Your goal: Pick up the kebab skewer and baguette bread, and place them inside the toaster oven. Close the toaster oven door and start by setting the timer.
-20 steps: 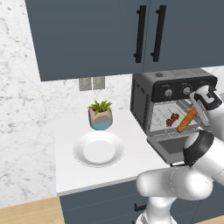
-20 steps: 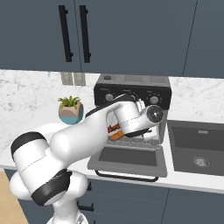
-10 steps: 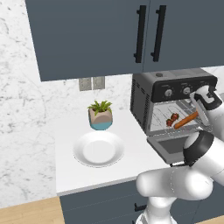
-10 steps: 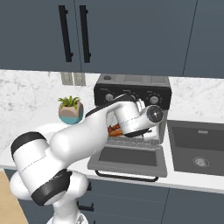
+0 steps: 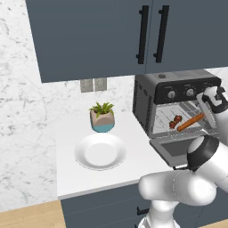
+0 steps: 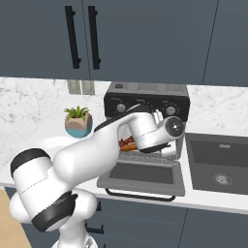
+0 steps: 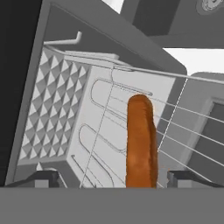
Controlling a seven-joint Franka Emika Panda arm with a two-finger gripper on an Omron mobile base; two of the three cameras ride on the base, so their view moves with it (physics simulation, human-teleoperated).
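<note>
on the wire rack inside the toaster oven (image 5: 178, 91) on the counter, the baguette (image 5: 190, 122) lies beside the kebab skewer (image 5: 175, 121). the claw (image 7: 107, 178) hangs spread wide, a fingertip on either side of the loaf, not pinching it. the oven door (image 6: 143, 175) lies dropped open.

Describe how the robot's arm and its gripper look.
The arm is glossy white, built of rounded tubular segments with dark grey to black bands at the joints. A round dark cap marks its wrist. The gripper ends in two small dark grey finger tips.
</note>
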